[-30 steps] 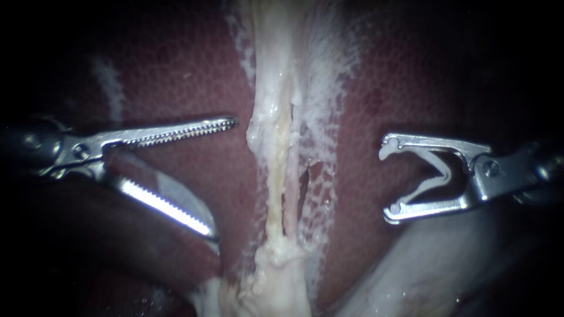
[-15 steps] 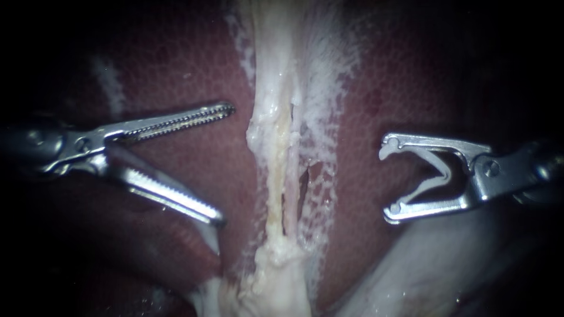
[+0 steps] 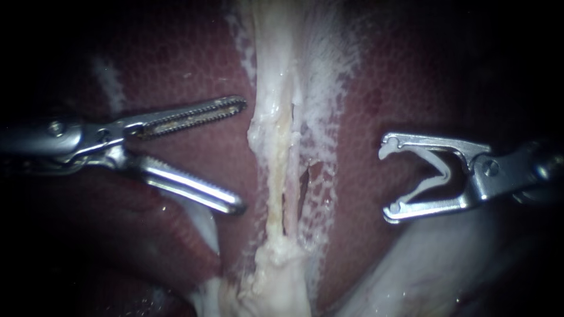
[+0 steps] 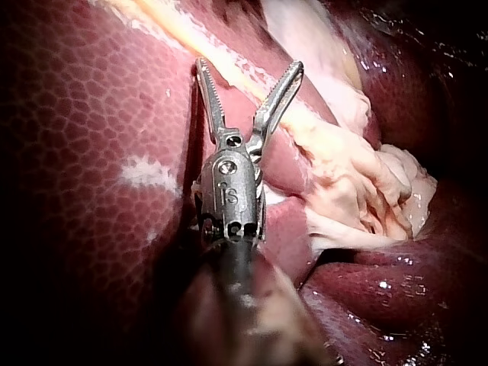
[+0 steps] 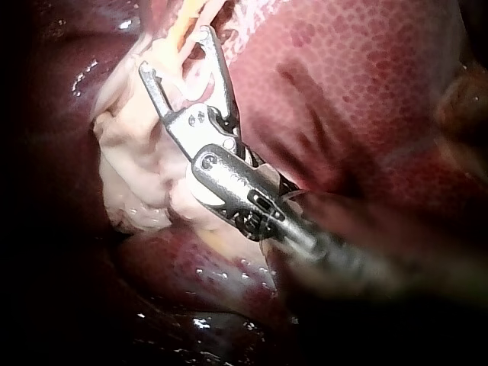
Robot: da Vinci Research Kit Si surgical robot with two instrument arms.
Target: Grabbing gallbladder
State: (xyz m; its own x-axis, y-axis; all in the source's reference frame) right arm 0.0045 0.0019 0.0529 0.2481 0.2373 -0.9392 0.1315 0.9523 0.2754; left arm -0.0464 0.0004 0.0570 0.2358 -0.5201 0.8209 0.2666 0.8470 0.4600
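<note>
Nearer the pale strand (image 3: 276, 147), left instrument (image 3: 242, 155).

The left instrument (image 3: 242, 155) is bright polished steel: two long, slim jaws lined with fine saw-like teeth, joined at a small round pivot screw (image 3: 104, 135) to a stubby silver wrist on a dark shaft (image 4: 235, 268). The right instrument (image 3: 386, 181) is steel too, but shorter, with flat-sided jaws, hooked tips and an angular inner piece, pinned by a round rivet (image 3: 489, 168).
</note>
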